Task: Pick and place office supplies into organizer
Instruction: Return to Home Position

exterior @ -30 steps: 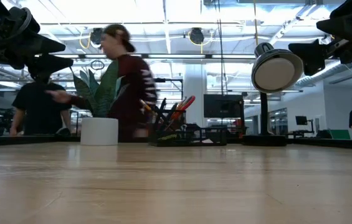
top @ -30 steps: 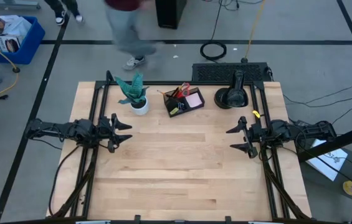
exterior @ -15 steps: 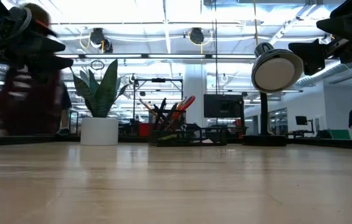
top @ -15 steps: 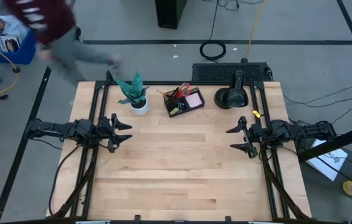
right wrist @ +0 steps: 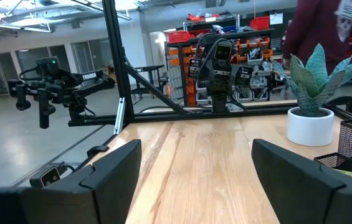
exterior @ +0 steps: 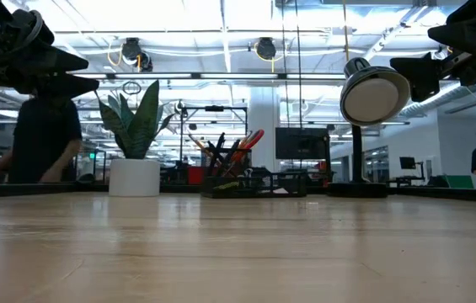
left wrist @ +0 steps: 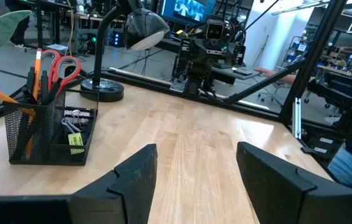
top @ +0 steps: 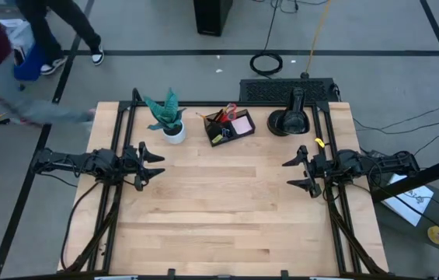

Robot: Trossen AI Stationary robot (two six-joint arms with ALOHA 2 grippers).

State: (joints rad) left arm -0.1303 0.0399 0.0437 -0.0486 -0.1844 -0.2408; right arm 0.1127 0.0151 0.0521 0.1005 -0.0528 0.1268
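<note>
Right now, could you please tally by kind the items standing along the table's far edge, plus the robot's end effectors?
Potted plant: 1
Organizer: 1
Desk lamp: 1
Left end effector, right end effector: 2
Total: 5

1. Organizer (top: 229, 127), high view: contents too small to sort. Red scissors handles (top: 230, 110) & pink pad (top: 242, 124) can be made out.
2. Right wrist view: organizer cut by frame edge, only a mesh corner shows.
3. Person (top: 1, 70) off table's far-left corner: motion-blurred, cut by frame edge.
4. Low view: left gripper (exterior: 82, 73) & right gripper (exterior: 420, 52) partly cut by top corners.
</note>
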